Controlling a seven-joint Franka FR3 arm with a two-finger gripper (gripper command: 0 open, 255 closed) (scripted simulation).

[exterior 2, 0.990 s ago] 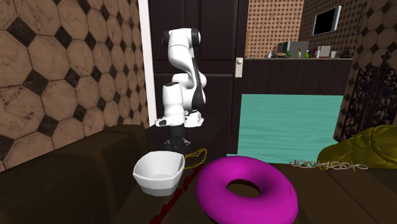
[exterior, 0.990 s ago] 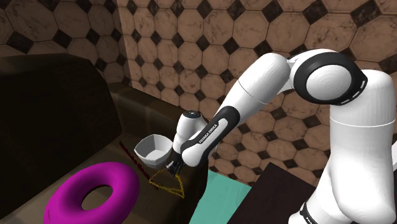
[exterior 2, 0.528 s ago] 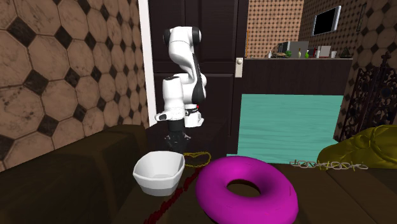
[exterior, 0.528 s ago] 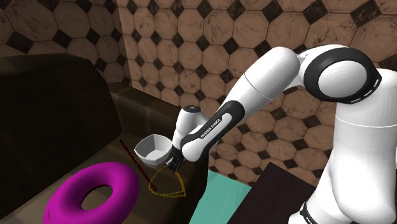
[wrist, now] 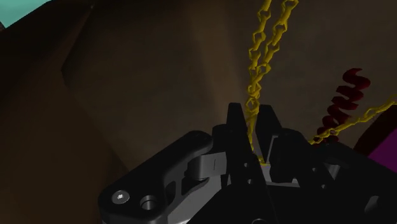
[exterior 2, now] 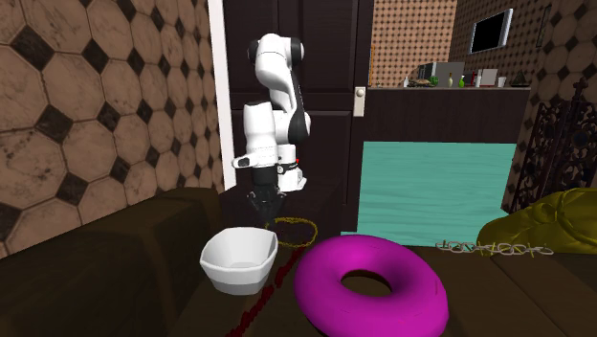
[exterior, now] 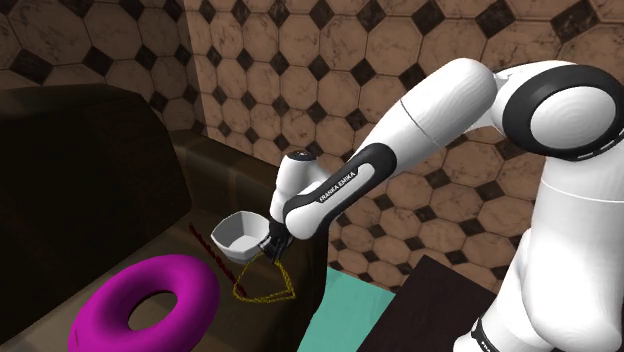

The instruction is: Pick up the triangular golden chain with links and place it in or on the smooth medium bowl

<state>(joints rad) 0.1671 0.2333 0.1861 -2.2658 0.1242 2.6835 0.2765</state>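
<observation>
While the black gripper [exterior: 272,243] hangs just beside the rim of the white bowl [exterior: 238,232], on the shoulder view's right of it, its jaws are clenched on the golden chain [exterior: 266,291]. Wrist view: the fingers [wrist: 234,119] pinch the chain [wrist: 261,44] between their tips, and two strands of links run away from the gripper [wrist: 252,118] over the dark brown surface [wrist: 146,76]. Shoulder view: the chain forms a narrow triangle, apex at the fingertips, with its base apparently lying flat on the dark brown surface [exterior: 120,190] near the edge. The bowl stands upright, and the chain is outside it. A dark red twisted rod [exterior: 205,247] lies between the bowl and a magenta ring [exterior: 150,300], with the ring nearer the camera. Second exterior view: the gripper [exterior 2: 265,205] is above and behind the bowl [exterior 2: 239,258], and the chain's loop [exterior 2: 295,230] shows behind the ring [exterior 2: 371,282]. Teal floor [exterior: 345,312] lies beyond the surface's edge.
</observation>
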